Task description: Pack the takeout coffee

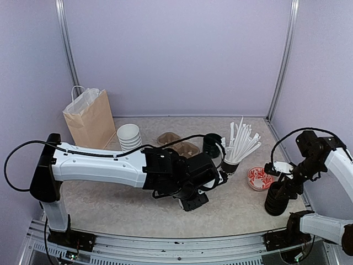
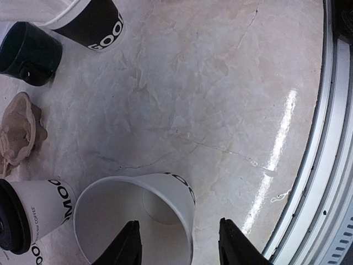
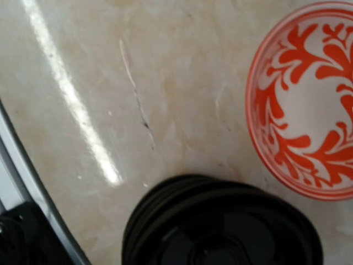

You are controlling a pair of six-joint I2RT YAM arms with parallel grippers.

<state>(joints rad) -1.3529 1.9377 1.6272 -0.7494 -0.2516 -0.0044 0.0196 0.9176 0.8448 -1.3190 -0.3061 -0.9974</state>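
Observation:
A white paper cup [image 2: 165, 193] with black lettering and no lid stands open under my left gripper [image 2: 181, 245]. The gripper is open, one finger inside the cup and the other outside, astride its near wall. A lidded white cup [image 2: 47, 205] stands upright just left of it, and part of another lettered white cup [image 2: 34, 255] shows below that. In the top view my left gripper [image 1: 194, 200] hides these cups. My right gripper [image 1: 281, 187] hovers over a stack of black lids [image 3: 220, 226]; its fingers do not show.
A black cup holding white sticks [image 1: 231, 163] and a dark cup [image 1: 212, 144] stand behind my left gripper, next to the brown cardboard tray [image 1: 177, 142]. A stack of white cups [image 1: 128, 137] and a brown paper bag [image 1: 88, 118] are back left. A red-patterned dish [image 1: 259, 178] is right.

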